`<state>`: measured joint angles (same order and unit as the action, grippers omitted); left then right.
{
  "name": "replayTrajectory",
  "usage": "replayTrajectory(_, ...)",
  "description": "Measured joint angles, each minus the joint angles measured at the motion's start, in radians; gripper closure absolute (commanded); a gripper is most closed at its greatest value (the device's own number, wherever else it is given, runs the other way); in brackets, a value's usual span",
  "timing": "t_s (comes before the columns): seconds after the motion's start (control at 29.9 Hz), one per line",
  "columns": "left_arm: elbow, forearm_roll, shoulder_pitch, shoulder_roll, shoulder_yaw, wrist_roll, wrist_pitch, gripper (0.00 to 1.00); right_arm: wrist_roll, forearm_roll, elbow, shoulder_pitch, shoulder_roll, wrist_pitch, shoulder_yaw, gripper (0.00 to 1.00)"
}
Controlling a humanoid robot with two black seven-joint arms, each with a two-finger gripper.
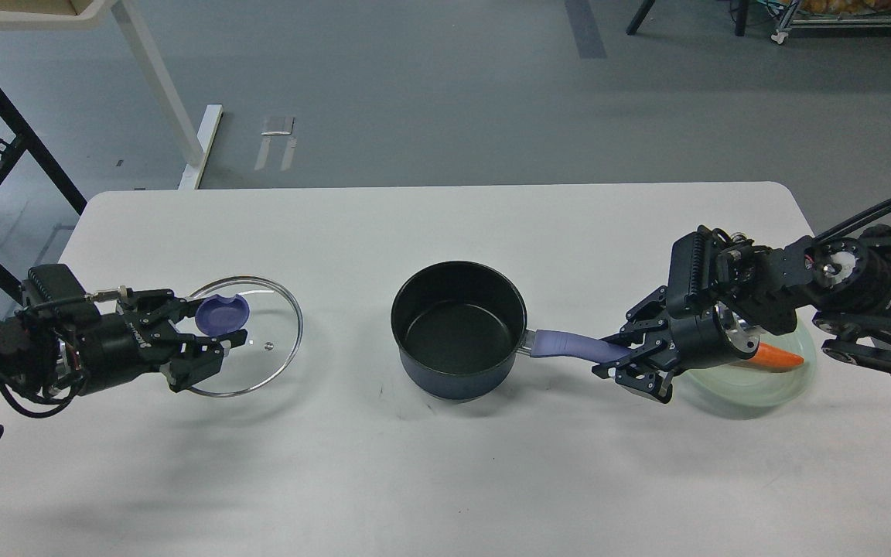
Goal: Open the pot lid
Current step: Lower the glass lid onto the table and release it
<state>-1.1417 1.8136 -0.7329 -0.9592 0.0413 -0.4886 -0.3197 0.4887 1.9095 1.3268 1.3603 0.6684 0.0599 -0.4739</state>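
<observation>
A dark blue pot (pixel 459 329) stands open at the table's middle, its purple handle (pixel 573 346) pointing right. My right gripper (pixel 633 357) is shut on the end of that handle. The round glass lid (pixel 260 352) with a purple knob (pixel 222 314) is at the left of the table, low over the surface or resting on it; I cannot tell which. My left gripper (pixel 209 336) is shut on the lid's knob.
A pale green plate (pixel 762 383) with an orange carrot (pixel 778 357) lies at the right, partly behind my right gripper. The white table (pixel 445 472) has bare surface in front. A black frame stands off the table's left edge.
</observation>
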Motion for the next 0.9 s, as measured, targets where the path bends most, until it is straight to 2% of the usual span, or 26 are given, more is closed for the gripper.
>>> replayTrajectory(0.4,0.046,0.004,0.064,0.008,0.000,0.000,-0.004,0.47,0.000,0.000,-0.002,-0.001,-0.004,0.000,0.000,0.65)
replayTrajectory(0.67,0.079,0.005,0.072,0.028,0.000,0.000,-0.004,0.41,0.000,-0.001,-0.003,-0.001,-0.004,-0.001,0.000,0.65)
replayTrajectory(0.77,0.083,0.007,0.073,0.029,0.000,0.000,-0.004,0.36,0.000,-0.001,-0.003,-0.001,-0.003,-0.001,0.000,0.65)
replayTrajectory(0.87,0.083,0.008,0.076,0.030,0.001,0.000,-0.004,0.20,0.000,-0.001,-0.003,-0.001,-0.003,0.000,0.000,0.65)
replayTrajectory(0.9,0.083,0.008,0.077,0.030,0.001,0.000,-0.004,0.18,0.000,-0.001,-0.003,-0.001,-0.004,0.000,0.000,0.65)
